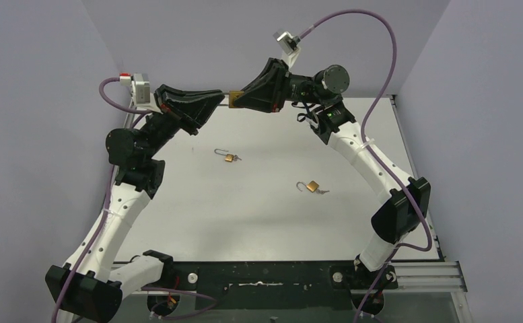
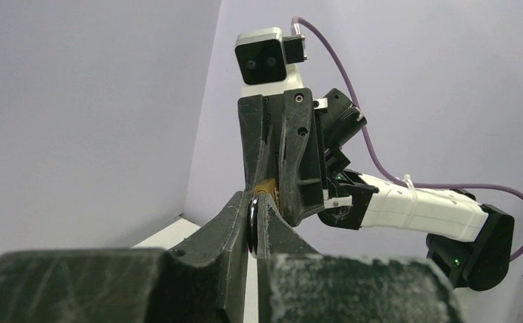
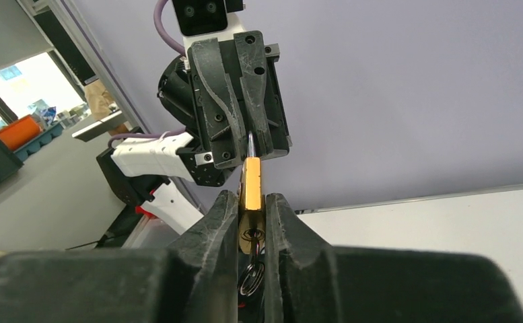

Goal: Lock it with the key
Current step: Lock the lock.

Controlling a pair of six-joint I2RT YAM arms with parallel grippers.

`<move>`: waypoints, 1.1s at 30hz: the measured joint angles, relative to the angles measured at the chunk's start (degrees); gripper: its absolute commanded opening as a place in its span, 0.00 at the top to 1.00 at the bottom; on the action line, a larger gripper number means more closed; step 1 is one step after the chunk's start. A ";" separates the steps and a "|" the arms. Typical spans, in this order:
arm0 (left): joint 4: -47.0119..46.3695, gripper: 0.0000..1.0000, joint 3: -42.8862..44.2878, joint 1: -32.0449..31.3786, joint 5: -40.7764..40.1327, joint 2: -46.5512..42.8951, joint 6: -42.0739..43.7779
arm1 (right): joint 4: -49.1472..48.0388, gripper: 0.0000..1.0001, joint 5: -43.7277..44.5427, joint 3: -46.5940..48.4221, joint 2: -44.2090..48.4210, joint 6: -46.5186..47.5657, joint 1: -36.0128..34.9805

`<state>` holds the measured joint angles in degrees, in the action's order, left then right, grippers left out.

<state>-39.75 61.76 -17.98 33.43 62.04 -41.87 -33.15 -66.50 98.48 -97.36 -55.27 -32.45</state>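
brass padlock (image 3: 251,192) held midair edge-on, key ring (image 3: 250,279) dangling beneath it

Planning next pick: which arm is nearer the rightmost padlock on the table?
Right. Right arm arcs just right of the padlock; left arm stands far to its left.

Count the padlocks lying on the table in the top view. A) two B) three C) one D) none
A: the left padlock and the right padlock lie on the table, while the held padlock is up in the air, clamped between the two arms' jaws.
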 measured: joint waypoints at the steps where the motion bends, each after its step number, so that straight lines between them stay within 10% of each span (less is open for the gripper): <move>1: 0.00 1.00 0.00 0.02 0.04 0.00 -0.13 | 0.28 1.00 0.04 0.11 0.00 0.13 -0.02; 4: 0.24 0.93 0.00 0.02 0.02 -0.13 -0.31 | 1.29 1.00 -0.22 0.52 0.00 0.68 0.00; 6: 1.07 0.59 -0.02 0.02 -0.04 -0.46 -0.20 | 1.79 1.00 -0.37 0.59 0.02 0.90 0.00; 11: 4.66 0.32 0.00 0.59 -0.22 -1.86 0.81 | 3.43 1.00 -0.46 0.59 0.02 1.25 0.37; 33: 4.26 0.53 2.60 7.21 8.13 0.76 -10.88 | 3.26 1.00 -1.49 0.59 0.24 -0.02 1.25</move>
<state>-35.48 64.36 -10.76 41.56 62.81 -52.75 -29.89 -67.99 99.07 -97.12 -55.29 -31.20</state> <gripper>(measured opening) 0.540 0.170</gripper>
